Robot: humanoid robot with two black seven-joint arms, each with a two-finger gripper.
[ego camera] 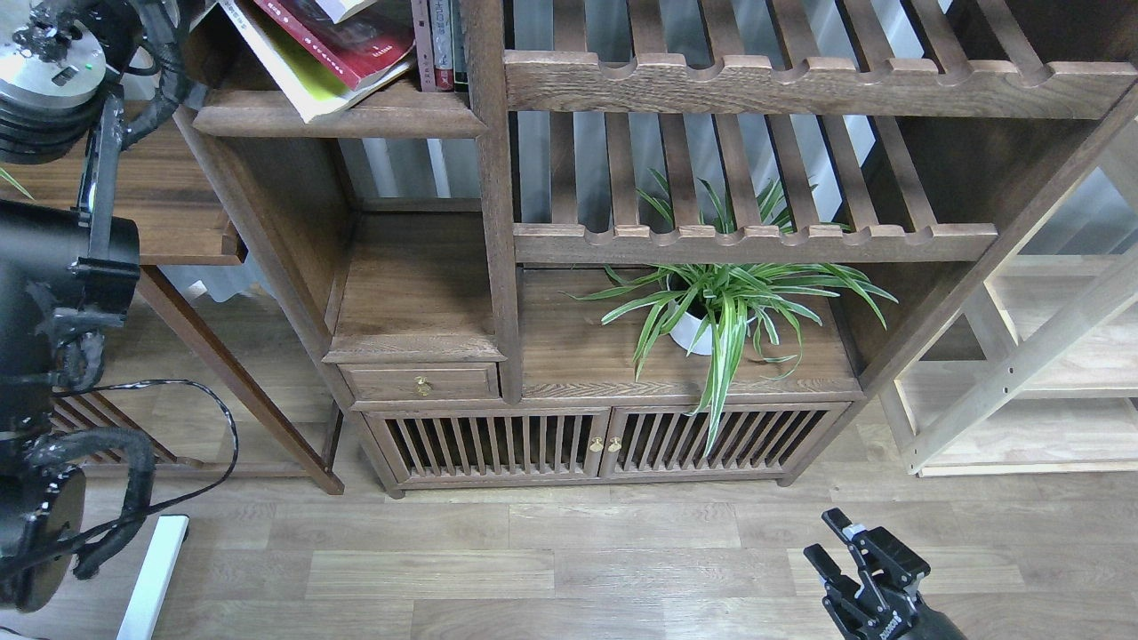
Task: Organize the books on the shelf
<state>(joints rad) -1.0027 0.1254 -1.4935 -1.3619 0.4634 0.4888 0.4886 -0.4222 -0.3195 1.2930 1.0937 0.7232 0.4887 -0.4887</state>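
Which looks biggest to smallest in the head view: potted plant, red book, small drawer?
1. potted plant, its leaves spreading widest
2. small drawer and red book: too close to rank, and the book is cropped by the frame's top.

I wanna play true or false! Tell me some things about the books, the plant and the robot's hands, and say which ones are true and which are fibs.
1. The red book lies tilted on the shelf. True.
2. The potted plant stands on the floor. False: it stands inside the bookcase, under a slatted shelf.
3. The right gripper holds a book. False: it hangs low over the floor with nothing between its fingers.
4. Narrow upright books stand right of the leaning ones. True.
5. The little drawer is pulled open. False: it is shut.
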